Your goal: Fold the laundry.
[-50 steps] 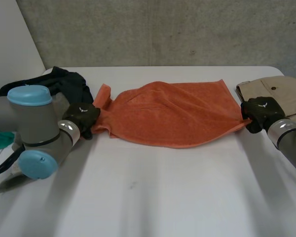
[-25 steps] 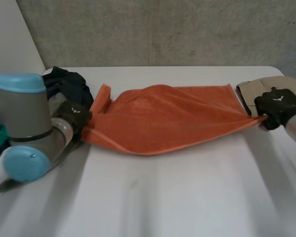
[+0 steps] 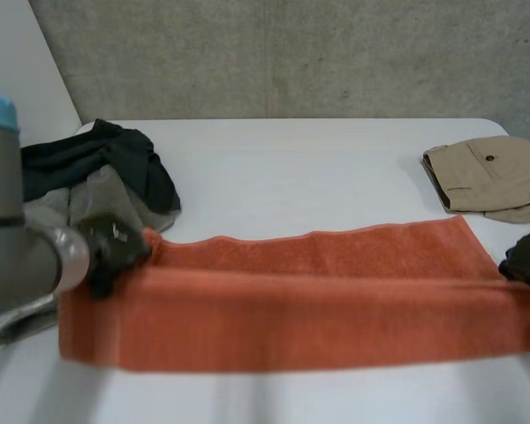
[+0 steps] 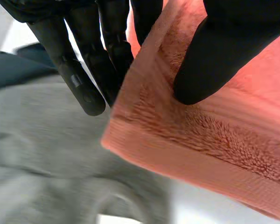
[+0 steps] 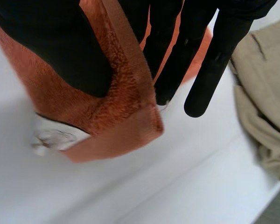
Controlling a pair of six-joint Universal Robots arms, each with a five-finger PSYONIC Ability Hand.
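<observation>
Two pinch grips on towel (image 3: 318,300), one per end. Left hand (image 4: 224,42): clamps one corner between thumb and fingers (image 4: 84,74), just above grey garment (image 4: 46,154). Right hand (image 5: 60,46): clamps the opposite corner the same way, near khaki garment (image 3: 495,177). Stretched as a long strip across the near part of table (image 3: 318,159), spanning hand to hand. Resting or lifted: held ends lifted. Dark garment (image 3: 97,159) heaped beyond the left end.
</observation>
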